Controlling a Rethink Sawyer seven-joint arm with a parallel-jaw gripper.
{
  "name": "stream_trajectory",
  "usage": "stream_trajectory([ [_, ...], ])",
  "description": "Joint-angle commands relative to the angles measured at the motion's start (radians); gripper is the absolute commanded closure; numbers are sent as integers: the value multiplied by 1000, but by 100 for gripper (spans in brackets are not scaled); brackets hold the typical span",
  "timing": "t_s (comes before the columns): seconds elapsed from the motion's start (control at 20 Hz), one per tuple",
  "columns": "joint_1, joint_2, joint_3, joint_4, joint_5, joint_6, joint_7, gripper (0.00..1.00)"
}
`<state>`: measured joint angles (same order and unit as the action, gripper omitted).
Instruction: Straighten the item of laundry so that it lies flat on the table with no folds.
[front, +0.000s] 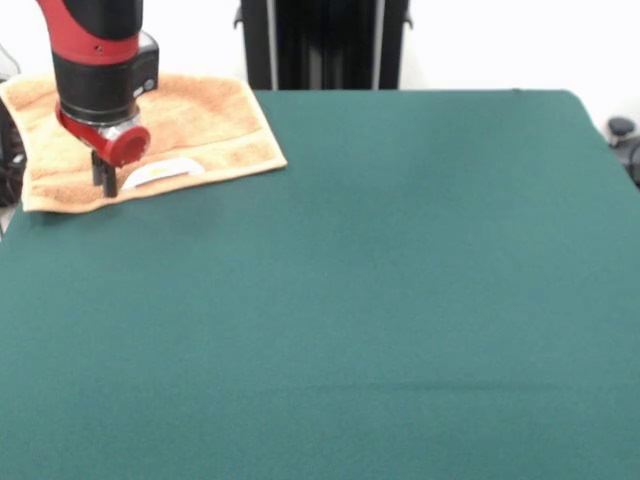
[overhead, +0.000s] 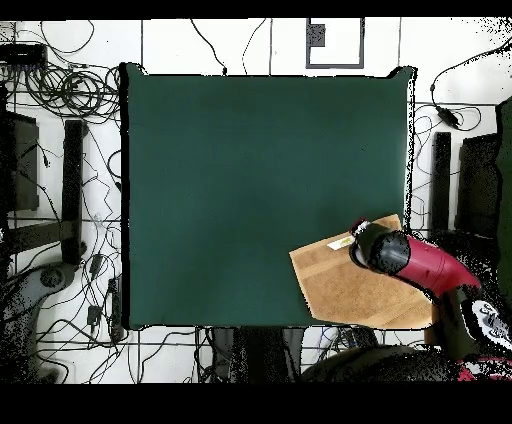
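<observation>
Gripper (front: 105, 180) down on towel at table corner; fingers close together.

Dark fingertips sit low on the towel (front: 200, 120), touching or just above its front border band, can't tell which; fingers show as two dark tips close together in front view and are hidden under the wrist in overhead view; white label (front: 165, 172) lies just beside the tips on the same band; red-and-black arm (overhead: 425, 265) rises directly above the gripper; towel spreads out around and behind the gripper, mostly flat, its outer edge overhanging the table (front: 400, 300) edge; green cloth stretches well away from the gripper on the other sides; cables (overhead: 60, 90) on the floor far off.
</observation>
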<state>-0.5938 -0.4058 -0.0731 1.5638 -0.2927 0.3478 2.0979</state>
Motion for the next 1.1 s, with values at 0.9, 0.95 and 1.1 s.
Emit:
stream_trajectory([
  [0.9,203,137,75,-213,224,351,212,100],
  [0.95,215,142,66,-224,232,350,225,100],
  [1.1,248,156,40,-244,266,341,273,100],
])
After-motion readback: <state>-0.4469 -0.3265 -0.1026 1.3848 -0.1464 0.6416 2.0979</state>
